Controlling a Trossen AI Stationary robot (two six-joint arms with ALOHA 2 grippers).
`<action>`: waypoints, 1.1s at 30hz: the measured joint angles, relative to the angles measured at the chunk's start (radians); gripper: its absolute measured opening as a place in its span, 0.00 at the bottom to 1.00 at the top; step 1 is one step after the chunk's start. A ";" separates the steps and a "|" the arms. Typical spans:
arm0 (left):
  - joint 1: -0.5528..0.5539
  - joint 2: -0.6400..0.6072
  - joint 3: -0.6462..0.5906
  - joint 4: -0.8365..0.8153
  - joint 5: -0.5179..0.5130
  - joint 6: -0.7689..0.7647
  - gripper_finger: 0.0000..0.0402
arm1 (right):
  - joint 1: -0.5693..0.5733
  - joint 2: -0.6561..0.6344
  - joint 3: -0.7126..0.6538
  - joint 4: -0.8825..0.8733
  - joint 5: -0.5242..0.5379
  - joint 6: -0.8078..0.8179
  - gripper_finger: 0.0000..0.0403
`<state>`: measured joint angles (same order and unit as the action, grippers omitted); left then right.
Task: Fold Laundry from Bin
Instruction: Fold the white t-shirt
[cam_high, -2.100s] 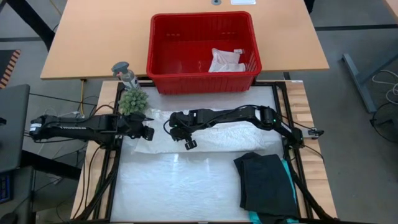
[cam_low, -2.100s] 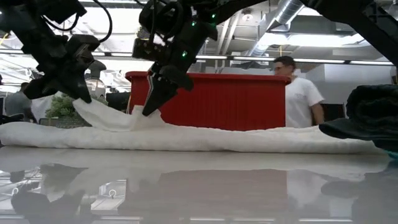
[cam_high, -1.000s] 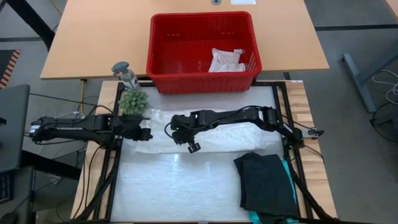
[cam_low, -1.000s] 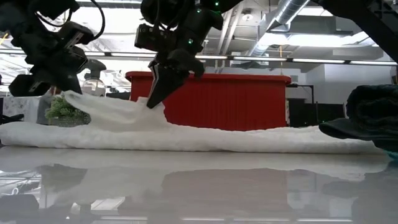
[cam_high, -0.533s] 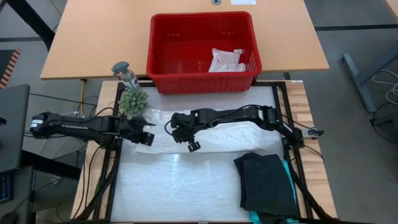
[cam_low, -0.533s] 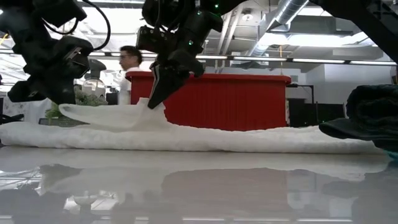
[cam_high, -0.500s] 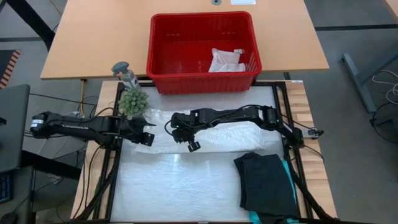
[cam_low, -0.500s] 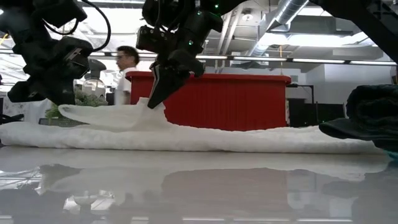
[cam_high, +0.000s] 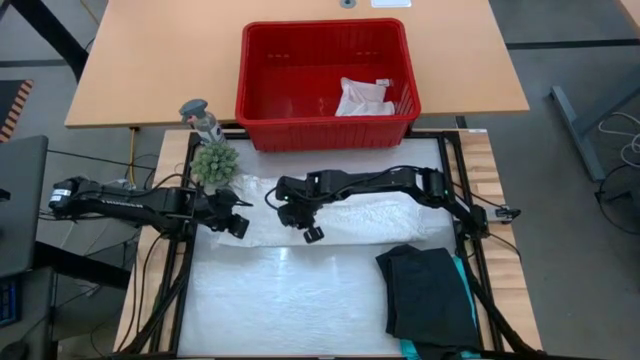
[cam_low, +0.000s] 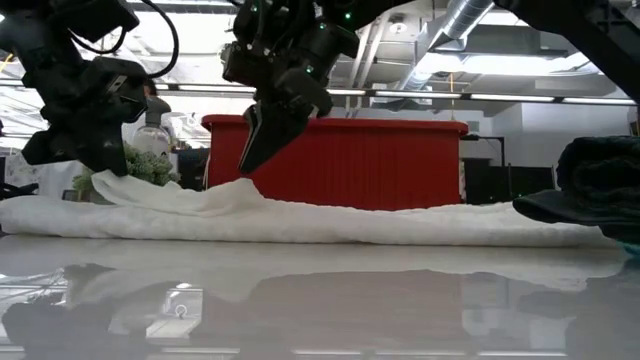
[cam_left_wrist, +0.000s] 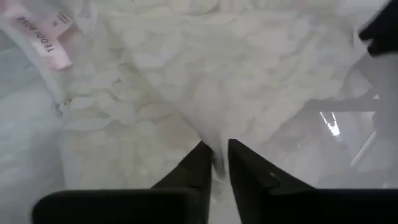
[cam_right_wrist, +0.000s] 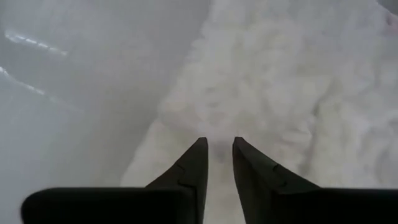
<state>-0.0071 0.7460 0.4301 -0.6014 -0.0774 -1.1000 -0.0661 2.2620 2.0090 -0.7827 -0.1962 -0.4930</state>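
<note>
The large white lacy top (cam_high: 350, 218) lies stretched in a long band across the table's far half. My left gripper (cam_high: 240, 226) is at the top's left end, shut on a raised bit of it (cam_low: 110, 180). My right gripper (cam_high: 311, 234) hovers just above the low hump of the top (cam_low: 240, 185), slightly open and holding nothing (cam_right_wrist: 219, 149). The red bin (cam_high: 322, 130) stands beyond the table's far edge with a small white cloth (cam_high: 365, 97) inside. A folded black garment (cam_high: 430, 290) lies near right, on a teal one (cam_high: 463, 290). My left gripper pinches a narrow ridge of the lacy top (cam_left_wrist: 216, 149) between its two fingers, near the top's left end. The fingers slant down from the table's left side. The cloth rises in a small tent toward the fingers, and the rest of the top lies on the table.
A small green plant (cam_high: 213, 160) and a grey-topped spray bottle stand at the far left corner, close to my left arm. A person shows in the room behind the left gripper (cam_low: 152, 105). Bare glossy table lies along the near edge (cam_high: 280, 300).
My right gripper has let go of the lacy top: the peak it held up has dropped to a low hump on the table below its fingertips. The left gripper has sunk a little and rolled, and the raised cloth between the two grippers has slackened and sunk.
</note>
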 joint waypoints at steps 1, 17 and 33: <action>0.000 0.000 0.000 0.001 0.008 0.013 0.16 | -0.003 0.000 0.000 -0.002 0.000 0.004 0.25; 0.000 -0.104 0.000 0.072 -0.015 0.071 0.48 | -0.004 0.000 0.000 0.104 -0.066 0.075 0.35; -0.015 -0.151 0.000 0.169 -0.173 0.114 0.46 | -0.006 0.000 -0.050 0.219 -0.068 0.136 0.30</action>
<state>-0.0224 0.5945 0.4305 -0.4328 -0.2507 -0.9864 -0.0723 2.2620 1.9592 -0.5634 -0.2638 -0.3573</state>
